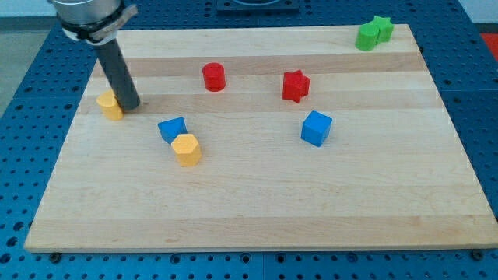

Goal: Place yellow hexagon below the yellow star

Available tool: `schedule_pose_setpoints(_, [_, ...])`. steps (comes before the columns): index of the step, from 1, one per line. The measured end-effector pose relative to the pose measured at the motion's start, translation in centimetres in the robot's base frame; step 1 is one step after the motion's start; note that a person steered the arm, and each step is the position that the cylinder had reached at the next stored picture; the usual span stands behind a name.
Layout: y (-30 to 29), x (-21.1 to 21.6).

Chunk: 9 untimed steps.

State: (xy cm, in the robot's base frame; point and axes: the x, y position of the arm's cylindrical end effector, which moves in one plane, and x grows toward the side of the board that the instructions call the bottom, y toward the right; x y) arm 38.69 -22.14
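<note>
The yellow hexagon [187, 148] lies left of the board's middle, touching the lower right of a blue triangle [172, 128]. The yellow star [110, 105] sits near the board's left edge, up and to the left of the hexagon. My tip [131, 106] rests on the board right against the star's right side, and the rod hides part of the star. The tip is well apart from the hexagon, up and to its left.
A red cylinder [213, 76] and a red star [296, 85] stand in the upper middle. A blue cube [316, 128] lies right of centre. A green star [382, 28] and another green block [366, 36] touch each other at the top right corner.
</note>
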Motion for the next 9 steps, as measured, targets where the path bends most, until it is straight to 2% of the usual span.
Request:
schedule_pose_setpoints(1, [-0.4,0.4])
schedule_pose_setpoints(2, [3.1,0.6])
schedule_pose_setpoints(3, [11.6,-0.2])
schedule_pose_setpoints(4, [17.7,0.8])
schedule_pose_setpoints(6, [17.7,10.8])
schedule_pose_setpoints(7, [17.4,11.0])
schedule_pose_setpoints(9, [11.7,9.8])
